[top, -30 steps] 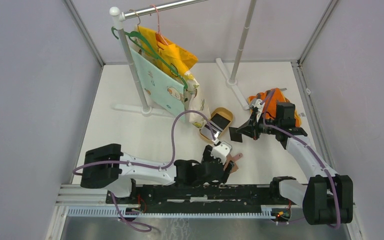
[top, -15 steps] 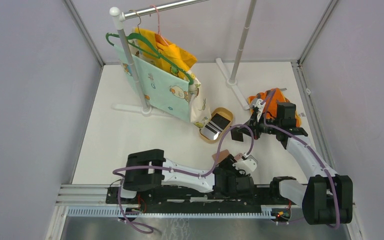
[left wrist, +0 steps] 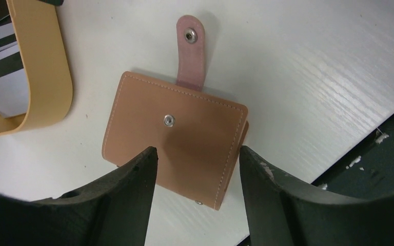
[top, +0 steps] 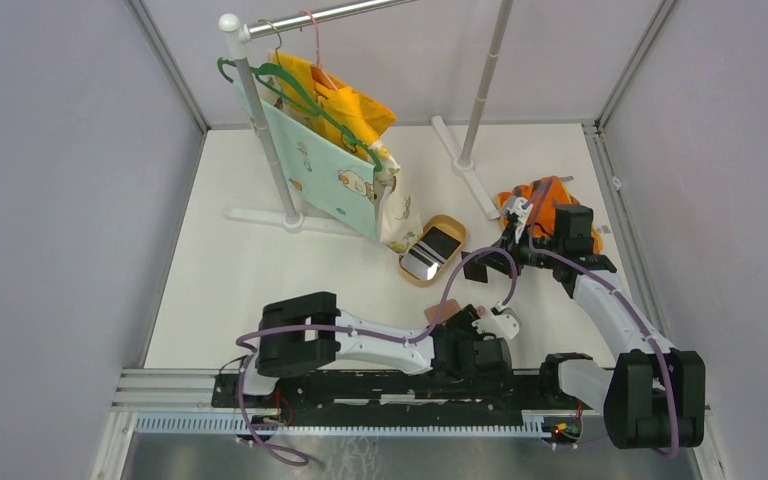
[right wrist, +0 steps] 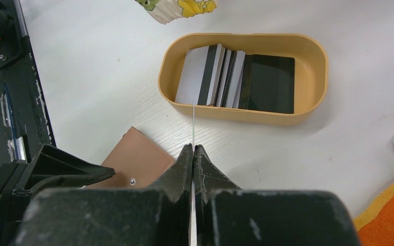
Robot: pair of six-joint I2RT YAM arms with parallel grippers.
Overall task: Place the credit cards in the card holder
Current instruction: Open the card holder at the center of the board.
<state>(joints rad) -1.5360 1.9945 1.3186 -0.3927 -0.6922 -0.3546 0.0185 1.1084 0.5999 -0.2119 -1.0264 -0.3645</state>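
The card holder (left wrist: 179, 133), a small reddish-brown leather folding wallet with pale stitching, lies closed and flat on the white table (left wrist: 313, 61), near its front edge. Its pinkish strap tab (left wrist: 190, 56) is unsnapped and points to 12 o'clock in the left wrist view.

In the top view, a tan oval shallow dish (right wrist: 241, 115) stands at 12 o'clock from the holder. The white, grey and dark striped credit cards (right wrist: 220, 77) lean inside it. An orange cloth (top: 550, 200) lies at 2 o'clock from the dish. From above, the left wrist covers much of the holder.

The left pincer (left wrist: 197, 154) is spread over the holder's near edge, and I cannot tell if it touches. The right pincer (right wrist: 192, 149) is pressed together on one thin dark card (top: 475, 267), at 1 o'clock from the holder.
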